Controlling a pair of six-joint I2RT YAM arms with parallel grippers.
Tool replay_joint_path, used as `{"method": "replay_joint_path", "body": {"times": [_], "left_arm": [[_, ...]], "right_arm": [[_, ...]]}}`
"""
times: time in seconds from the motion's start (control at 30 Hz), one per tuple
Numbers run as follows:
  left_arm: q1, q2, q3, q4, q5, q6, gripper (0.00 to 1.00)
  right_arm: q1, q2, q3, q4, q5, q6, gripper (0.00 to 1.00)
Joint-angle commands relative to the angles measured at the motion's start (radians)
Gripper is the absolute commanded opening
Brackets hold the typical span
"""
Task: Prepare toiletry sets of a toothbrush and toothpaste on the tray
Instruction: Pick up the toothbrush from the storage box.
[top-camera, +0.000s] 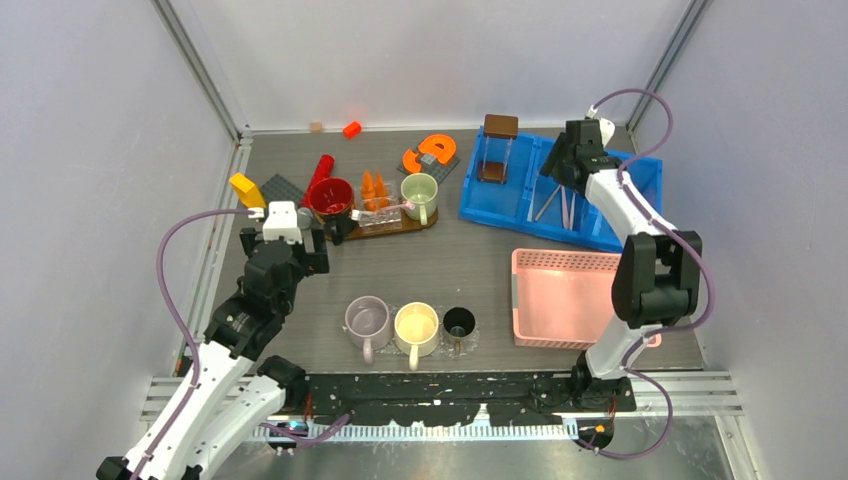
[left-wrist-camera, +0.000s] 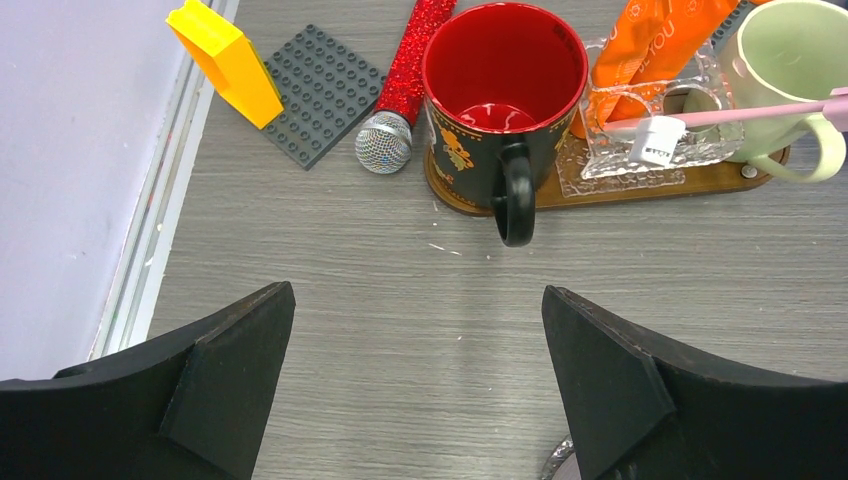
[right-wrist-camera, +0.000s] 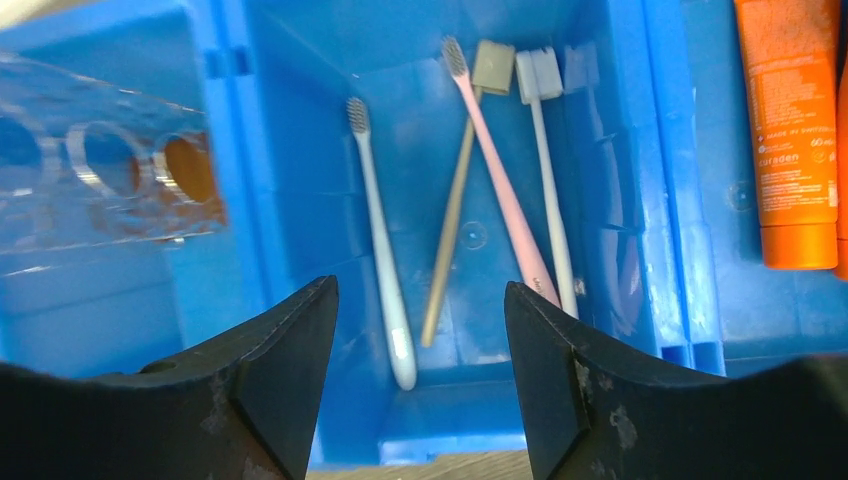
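Several toothbrushes (right-wrist-camera: 380, 250), white, tan and pink, lie in the middle compartment of the blue bin (top-camera: 520, 215). My right gripper (right-wrist-camera: 420, 370) hangs open and empty just above them; in the top view it (top-camera: 562, 165) is over the bin. An orange toothpaste tube (right-wrist-camera: 795, 130) lies in the compartment to their right. More orange toothpaste tubes (top-camera: 373, 188) stand in a clear holder (left-wrist-camera: 690, 150) on a wooden tray (top-camera: 405, 226), with a pink toothbrush (left-wrist-camera: 740, 112) lying across the holder. My left gripper (left-wrist-camera: 418, 370) is open and empty over bare table, short of the red mug (left-wrist-camera: 500, 70).
A pink basket (top-camera: 565, 290) sits front right. Three cups (top-camera: 417, 325) stand at the front centre. A green mug (top-camera: 420, 192) is on the wooden tray. A yellow block (left-wrist-camera: 225, 60), grey baseplate (left-wrist-camera: 320, 90) and red glitter microphone (left-wrist-camera: 400, 80) lie left of the red mug.
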Motion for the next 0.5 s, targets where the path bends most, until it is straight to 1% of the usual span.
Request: {"method": "replay_joint_path", "body": {"times": [0.0, 0.2, 0.47], "left_arm": [[-0.001, 0.008, 0.004, 0.044, -0.004, 0.005, 0.98], [-0.001, 0.01, -0.001, 0.046, -0.019, 0.009, 0.98], [-0.001, 0.024, 0.002, 0.048, -0.014, 0.01, 0.98]], "right_arm": [[-0.009, 0.079, 0.046, 0.022, 0.061, -0.014, 0.67], [-0.028, 0.204, 0.103, 0.018, 0.1, -0.044, 0.59], [-0.045, 0.295, 0.138, -0.002, 0.099, -0.062, 0.52]]}}
